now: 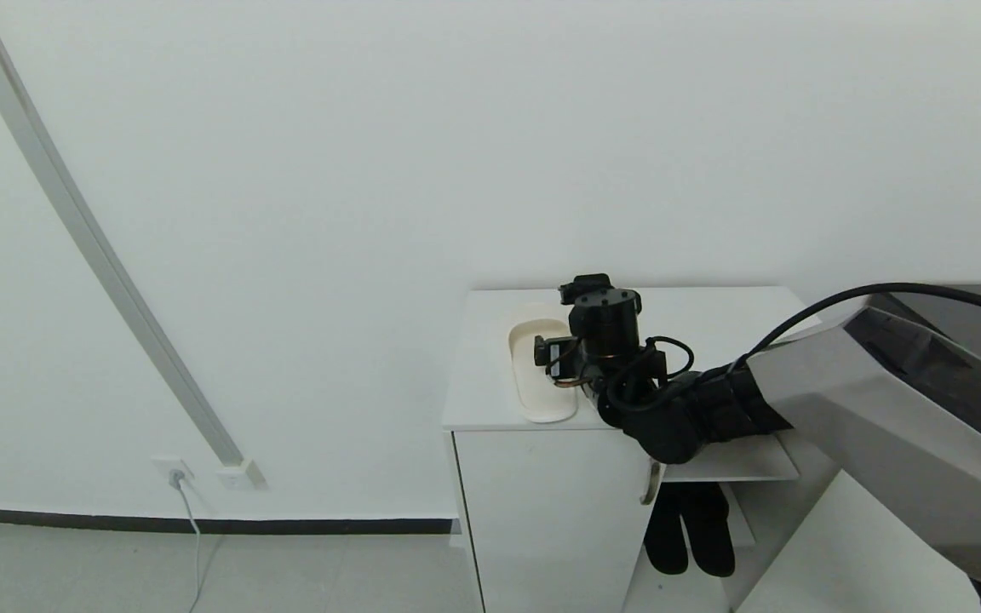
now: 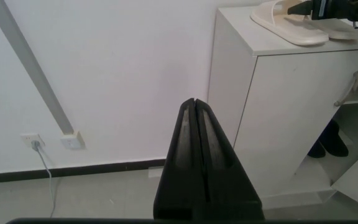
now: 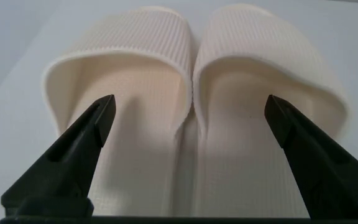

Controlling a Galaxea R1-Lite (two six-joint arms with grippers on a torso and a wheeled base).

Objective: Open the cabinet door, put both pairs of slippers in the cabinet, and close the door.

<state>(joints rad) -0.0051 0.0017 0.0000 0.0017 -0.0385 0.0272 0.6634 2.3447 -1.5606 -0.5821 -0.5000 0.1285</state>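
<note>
right gripper (image 3: 190, 104): wide apart over cream slippers (image 3: 194, 155) on cabinet top (image 1: 478, 396), apparently to pinch both | left gripper (image 2: 194, 106): closed, parked aside | black slippers (image 1: 691, 528): already inside

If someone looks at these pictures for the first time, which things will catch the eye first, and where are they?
First comes the pair of cream slippers lying on top of the white cabinet, with the right gripper open close over them. Next come the black slippers inside the cabinet's open side, on a lower shelf. The left gripper hangs shut, off to the side of the cabinet.
</note>
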